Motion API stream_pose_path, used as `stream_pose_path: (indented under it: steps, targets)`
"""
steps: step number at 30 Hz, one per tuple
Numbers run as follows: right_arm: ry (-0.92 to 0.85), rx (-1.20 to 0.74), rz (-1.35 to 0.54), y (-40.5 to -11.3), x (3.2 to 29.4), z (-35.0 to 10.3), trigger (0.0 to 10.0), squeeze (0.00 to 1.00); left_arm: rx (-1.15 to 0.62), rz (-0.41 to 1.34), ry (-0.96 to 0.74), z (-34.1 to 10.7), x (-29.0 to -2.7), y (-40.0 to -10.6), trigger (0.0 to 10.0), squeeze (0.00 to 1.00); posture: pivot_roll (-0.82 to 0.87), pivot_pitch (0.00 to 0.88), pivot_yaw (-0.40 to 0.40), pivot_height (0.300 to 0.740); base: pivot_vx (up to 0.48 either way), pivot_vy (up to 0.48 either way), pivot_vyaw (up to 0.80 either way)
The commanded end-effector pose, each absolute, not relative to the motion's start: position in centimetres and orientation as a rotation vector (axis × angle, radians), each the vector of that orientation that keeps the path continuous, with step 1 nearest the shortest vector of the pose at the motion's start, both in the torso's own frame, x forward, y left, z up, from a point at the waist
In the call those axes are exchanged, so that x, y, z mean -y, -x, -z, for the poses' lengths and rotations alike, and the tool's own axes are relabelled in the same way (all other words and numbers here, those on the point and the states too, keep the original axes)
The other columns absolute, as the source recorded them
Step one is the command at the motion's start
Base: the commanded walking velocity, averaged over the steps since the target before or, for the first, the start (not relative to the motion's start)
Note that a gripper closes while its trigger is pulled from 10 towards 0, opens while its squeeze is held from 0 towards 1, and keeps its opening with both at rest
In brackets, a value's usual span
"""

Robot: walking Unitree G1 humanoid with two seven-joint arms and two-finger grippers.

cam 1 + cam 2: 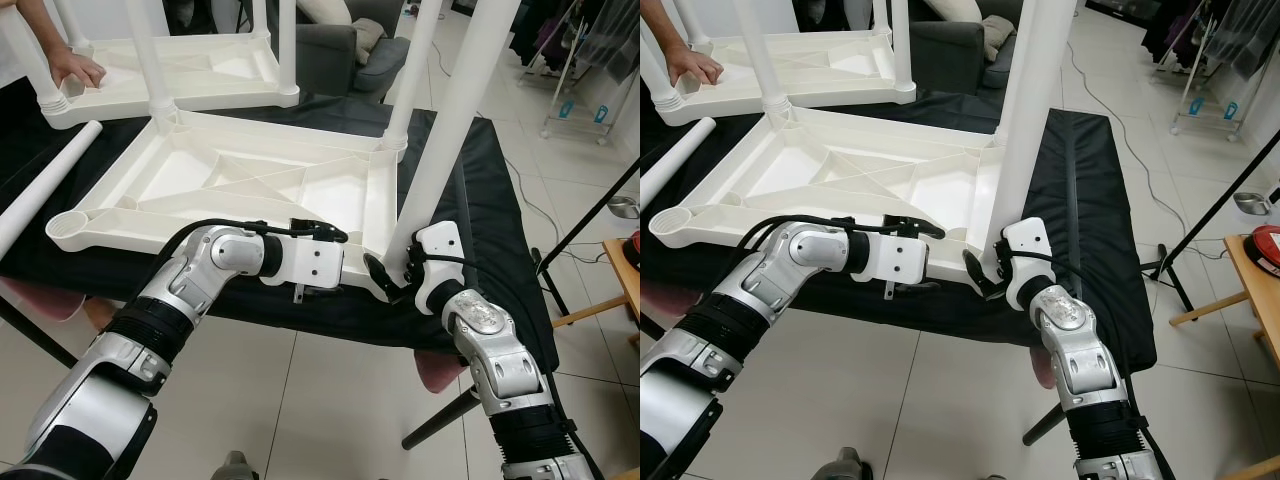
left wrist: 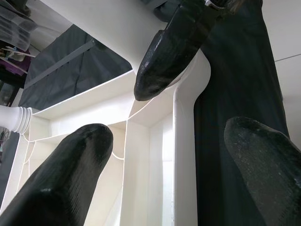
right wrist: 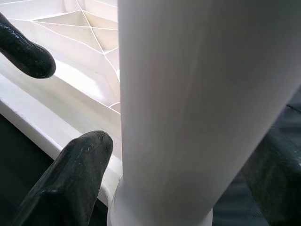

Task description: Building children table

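Handling: judging the table leg (image 1: 455, 120) as light, stiff, hollow plastic, smooth and likely slippery along its round shaft; probably needing a grip low down, just above the socket, for turning or pressing it home.
Tabletop: lying upside down as a white ribbed tabletop (image 1: 240, 185) on the black-covered bench (image 1: 490, 230), stopping short of the bench's near edge; looking rigid but light, likely to slide on the cloth if pushed sideways.
Look: showing diagonal stiffening ribs inside a raised rim, round sockets at the corners; one near-left corner socket (image 1: 68, 228) standing open, legs already standing in others.
Right gripper: right gripper (image 1: 395, 280) bracketing the base of the table leg at the tabletop's near right corner, jaws spread to either side of the shaft, with contact not possible to confirm.
Left gripper: left gripper (image 1: 350, 268) reaching along the tabletop's near rim towards that same corner, jaws spread, straddling the rim without visibly clamping it.
Spare part: loose leg (image 1: 45, 185) lying near the bench's left edge.
Second table: second tabletop (image 1: 180, 75) sitting at the far side, a person's hand (image 1: 75, 68) resting on it.
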State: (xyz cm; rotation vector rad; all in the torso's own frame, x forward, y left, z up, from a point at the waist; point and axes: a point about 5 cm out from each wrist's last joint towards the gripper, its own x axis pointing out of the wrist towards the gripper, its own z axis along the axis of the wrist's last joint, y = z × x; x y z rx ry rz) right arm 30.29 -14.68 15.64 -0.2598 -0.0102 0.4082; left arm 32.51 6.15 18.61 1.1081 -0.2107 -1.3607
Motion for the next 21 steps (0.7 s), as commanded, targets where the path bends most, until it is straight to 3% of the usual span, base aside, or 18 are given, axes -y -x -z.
stream_pose_path:
  steps: [1, 21]
  targets:
    - [0.251, -0.024, -0.36, -30.51, 15.53, -15.23, 10.0, 1.0, 0.21, 1.373, -1.106, -18.54, -5.83, -32.46, 10.0, 1.0, 0.13, 0.107, -0.07, 0.74, 0.0, 0.0, 0.0]
    - [0.251, -0.024, -0.36, -30.51, 15.53, -15.23, 10.0, 1.0, 0.21, 1.373, -1.106, -18.54, -5.83, -32.46, 10.0, 1.0, 0.13, 0.107, -0.07, 0.74, 0.0, 0.0, 0.0]
